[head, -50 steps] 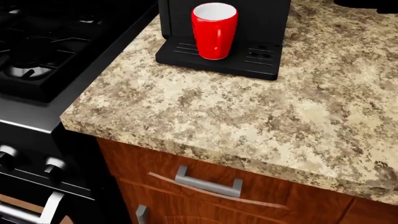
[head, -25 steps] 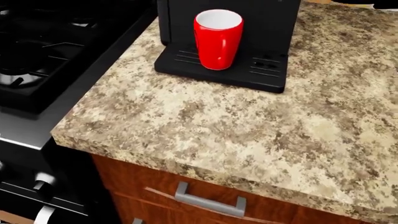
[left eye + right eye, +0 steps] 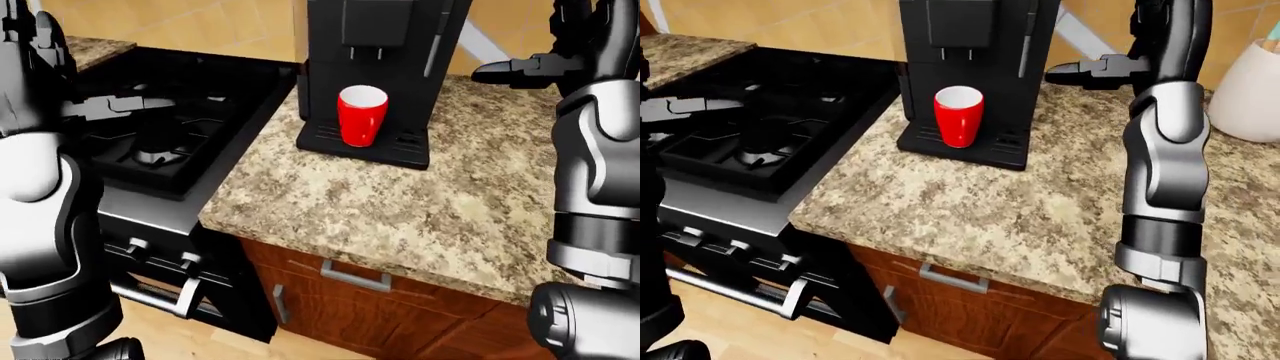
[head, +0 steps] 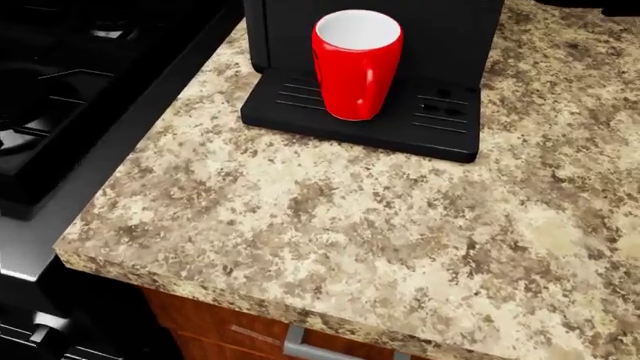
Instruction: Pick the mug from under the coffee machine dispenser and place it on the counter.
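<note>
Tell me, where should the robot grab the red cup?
Probably round the middle of the red mug, coming from the right in the head view with the right hand. It stands upright on the coffee machine tray, its handle shows, and the dispenser hangs right above, so a top grab looks blocked.

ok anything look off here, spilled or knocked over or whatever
Nothing stands out. The red mug stands upright on the drip tray of the coffee machine, under the dispenser, with no spill visible on the counter. Both robot hands, left and right, are raised clear of it.
</note>
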You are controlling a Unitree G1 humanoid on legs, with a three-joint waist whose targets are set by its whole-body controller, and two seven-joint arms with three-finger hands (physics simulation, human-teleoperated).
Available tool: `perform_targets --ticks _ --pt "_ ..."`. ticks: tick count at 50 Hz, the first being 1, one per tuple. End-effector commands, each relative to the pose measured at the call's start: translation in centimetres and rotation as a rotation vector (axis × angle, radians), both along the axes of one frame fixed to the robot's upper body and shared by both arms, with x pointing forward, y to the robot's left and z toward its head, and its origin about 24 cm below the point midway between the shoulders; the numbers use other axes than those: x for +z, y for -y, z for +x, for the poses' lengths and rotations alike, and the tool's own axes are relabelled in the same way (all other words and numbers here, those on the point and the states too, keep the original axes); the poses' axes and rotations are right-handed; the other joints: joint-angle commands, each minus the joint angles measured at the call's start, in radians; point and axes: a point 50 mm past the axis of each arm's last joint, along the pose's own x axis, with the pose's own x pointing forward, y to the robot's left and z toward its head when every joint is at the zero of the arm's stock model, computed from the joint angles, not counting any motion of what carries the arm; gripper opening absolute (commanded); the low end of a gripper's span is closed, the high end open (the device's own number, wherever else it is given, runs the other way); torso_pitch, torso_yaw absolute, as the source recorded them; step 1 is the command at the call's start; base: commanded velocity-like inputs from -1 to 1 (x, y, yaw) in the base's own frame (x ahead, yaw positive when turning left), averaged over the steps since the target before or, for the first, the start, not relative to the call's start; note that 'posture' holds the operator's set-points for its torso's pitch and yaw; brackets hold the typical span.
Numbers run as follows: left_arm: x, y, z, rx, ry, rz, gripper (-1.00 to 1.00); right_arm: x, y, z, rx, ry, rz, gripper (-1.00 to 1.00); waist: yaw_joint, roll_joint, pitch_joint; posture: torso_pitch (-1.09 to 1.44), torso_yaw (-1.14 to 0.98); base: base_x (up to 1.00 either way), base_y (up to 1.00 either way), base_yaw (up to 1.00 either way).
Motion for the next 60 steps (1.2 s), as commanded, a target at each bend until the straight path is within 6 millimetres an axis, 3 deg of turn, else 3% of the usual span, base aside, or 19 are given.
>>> perform_targets --ticks 1,18,31,50,60 --pt "2.3 0.1 -1.0 0.004 0.105 0.034 1.0 2.0 -0.1 -0.8 0.001 0.086 -0.015 1.0 0.002 0.004 -0.039 0.0 0.0 0.0 0.0 0.0" --pt "1.6 0.5 -0.7 0.024 0.079 0.038 1.0 1.9 0.0 -0.7 -0.007 0.08 0.003 1.0 -0.01 0.018 -0.047 0.0 0.0 0.0 0.0 0.0" --pt "0.8 2.9 0.0 -0.06 0.039 0.031 1.0 1.6 0.2 -0.5 -0.031 0.069 -0.012 1.0 -0.006 0.011 -0.043 0.0 0.0 0.0 0.0 0.0" --pt "-0.3 5.1 1.8 -0.051 -0.056 -0.032 1.0 1.4 0.5 -0.4 -0.039 0.028 0.023 1.0 -0.002 0.001 -0.048 0.0 0.0 0.0 0.0 0.0" --pt "-1.6 7.8 2.1 -0.127 -0.118 -0.071 1.0 1.4 0.6 -0.5 -0.043 0.029 0.015 1.0 -0.001 -0.003 -0.051 0.0 0.0 0.0 0.0 0.0"
